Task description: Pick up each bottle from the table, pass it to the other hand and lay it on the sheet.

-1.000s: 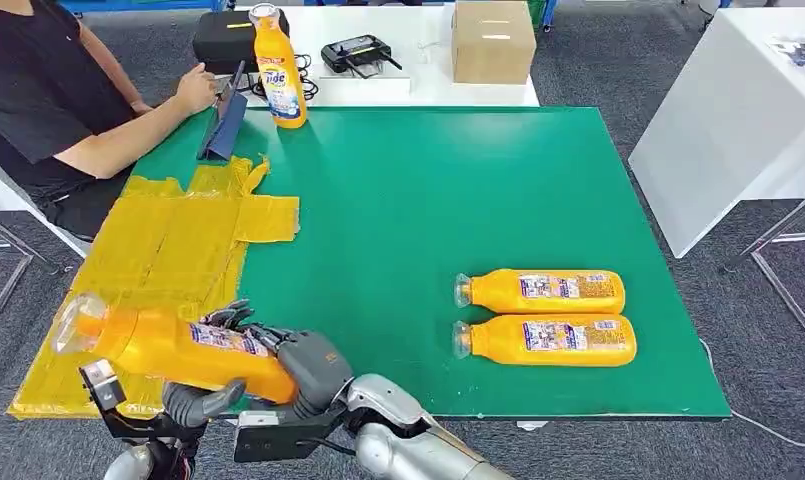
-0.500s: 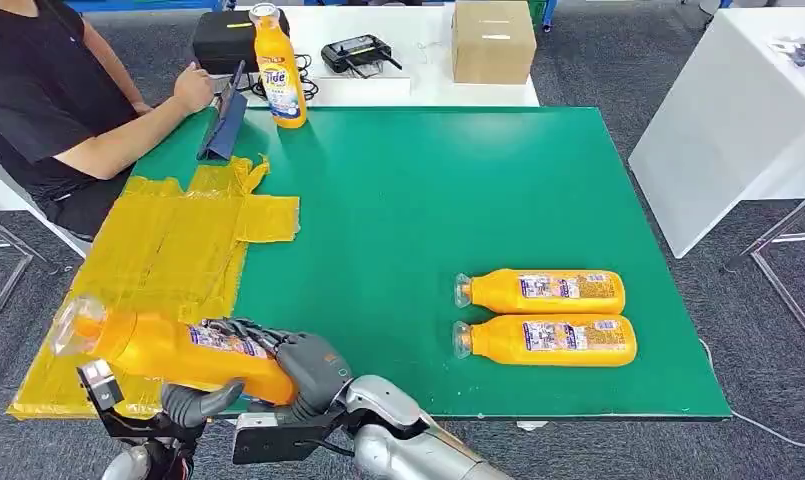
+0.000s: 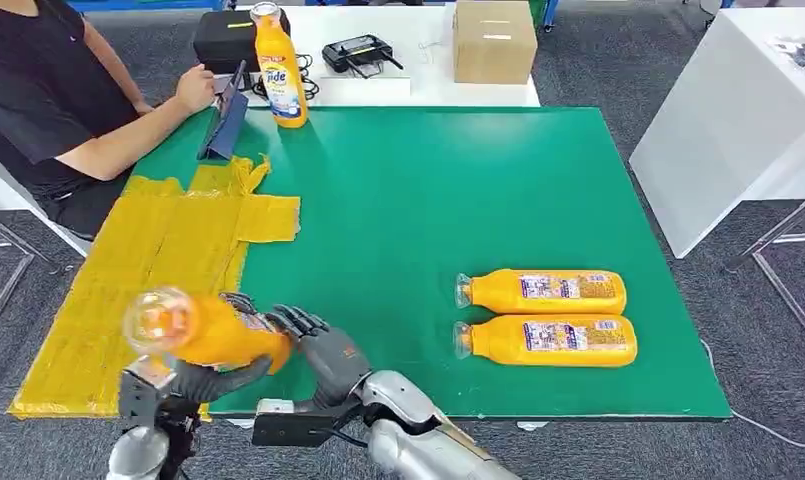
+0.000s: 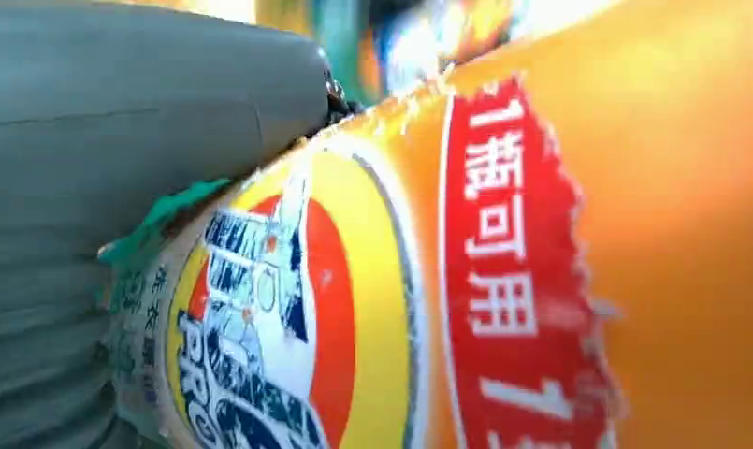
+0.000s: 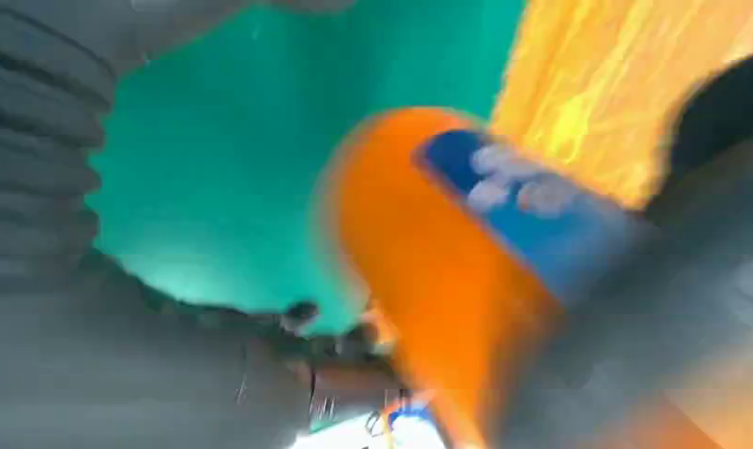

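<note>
Bottle [image 3: 213, 335] swings cap-up since earlier; our left hand [image 3: 193, 378] grips it, right hand [image 3: 313, 345] seemingly released; handover likely done.

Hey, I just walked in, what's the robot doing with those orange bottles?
The robot is mid-handover. Its left hand grips an orange detergent bottle above the near edge of the yellow sheet, clear cap toward the camera. The right hand is at the bottle's base with fingers spread; whether it is touching is unclear. Two more bottles lie side by side on the green table, and a fourth stands upright at the far edge near a seated person.
</note>
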You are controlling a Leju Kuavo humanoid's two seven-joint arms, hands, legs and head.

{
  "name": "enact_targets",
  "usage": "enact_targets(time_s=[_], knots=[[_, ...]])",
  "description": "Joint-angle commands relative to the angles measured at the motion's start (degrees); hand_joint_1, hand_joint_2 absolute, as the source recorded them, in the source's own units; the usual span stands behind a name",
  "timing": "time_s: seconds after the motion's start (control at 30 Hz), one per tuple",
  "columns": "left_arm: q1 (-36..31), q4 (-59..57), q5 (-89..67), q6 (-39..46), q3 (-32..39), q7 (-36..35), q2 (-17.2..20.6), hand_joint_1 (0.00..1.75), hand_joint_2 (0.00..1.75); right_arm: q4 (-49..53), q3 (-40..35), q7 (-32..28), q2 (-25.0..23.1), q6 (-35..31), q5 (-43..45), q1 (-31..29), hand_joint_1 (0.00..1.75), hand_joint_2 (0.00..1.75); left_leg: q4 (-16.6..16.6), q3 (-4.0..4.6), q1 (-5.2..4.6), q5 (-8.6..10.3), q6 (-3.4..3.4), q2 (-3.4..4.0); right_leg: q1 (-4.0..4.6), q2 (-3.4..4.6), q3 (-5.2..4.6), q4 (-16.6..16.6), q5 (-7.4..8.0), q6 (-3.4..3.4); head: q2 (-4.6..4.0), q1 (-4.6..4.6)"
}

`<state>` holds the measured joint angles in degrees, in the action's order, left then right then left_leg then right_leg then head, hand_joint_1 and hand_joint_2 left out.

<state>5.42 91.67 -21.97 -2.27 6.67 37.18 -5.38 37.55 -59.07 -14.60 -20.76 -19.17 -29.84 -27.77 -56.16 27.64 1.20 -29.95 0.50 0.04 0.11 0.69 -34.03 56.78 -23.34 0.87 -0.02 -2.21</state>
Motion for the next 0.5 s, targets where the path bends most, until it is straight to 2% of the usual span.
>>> enact_targets(time_s=[0.03,0.17,0.27,0.3,0.4,0.5], knots=[[-3.4,-0.4,-21.9,19.6,0.4,-2.0,0.4,1.75,1.75,10.0,18.5,0.0,7.7,5.3,-9.4,2.2,0.00,1.75,0.0,-0.01,-0.02,0.04,-0.08,-0.22,-0.03,-0.23,0.10,-0.1,-0.01,0.05,0.00,0.00],[-2.9,-4.1,-43.3,31.7,0.8,-10.3,1.4,1.75,1.75,16.3,22.5,0.8,11.3,6.2,-12.3,2.2,0.00,1.75,0.1,-0.10,-0.04,0.05,-0.12,-0.32,-0.06,-0.37,0.24,-0.1,-0.03,0.06,0.00,0.02],[-5.8,-13.4,-65.9,32.8,0.9,-25.8,4.7,1.75,1.75,21.8,25.1,1.2,14.9,10.0,-12.2,-0.2,0.00,1.75,0.1,-0.10,-0.07,0.06,-0.09,-0.27,-0.09,-0.30,0.19,-0.1,-0.01,0.05,0.00,-0.02],[-8.0,-19.0,-68.0,30.2,-0.1,-30.9,7.2,1.75,1.75,24.0,26.1,1.1,16.1,11.8,-11.5,-1.2,0.00,1.75,0.1,-0.10,-0.08,0.10,-0.11,-0.33,-0.10,-0.37,0.22,-0.1,0.02,0.05,0.00,-0.02],[-11.6,-29.3,-68.0,31.4,-3.8,-38.1,11.9,1.75,1.75,30.1,28.4,-0.1,20.4,15.1,-8.4,-1.2,0.00,1.75,0.1,-0.02,-0.14,0.15,-0.08,-0.40,-0.18,-0.42,0.15,-0.1,0.02,0.04,0.00,0.02],[-12.2,-30.8,-68.0,32.4,-3.5,-37.8,11.9,1.75,1.75,32.2,29.3,-0.4,21.6,16.2,-7.8,-0.1,0.00,1.75,0.1,-0.09,-0.11,0.10,-0.07,-0.34,-0.15,-0.38,0.15,-0.1,0.00,0.04,0.00,0.00]])
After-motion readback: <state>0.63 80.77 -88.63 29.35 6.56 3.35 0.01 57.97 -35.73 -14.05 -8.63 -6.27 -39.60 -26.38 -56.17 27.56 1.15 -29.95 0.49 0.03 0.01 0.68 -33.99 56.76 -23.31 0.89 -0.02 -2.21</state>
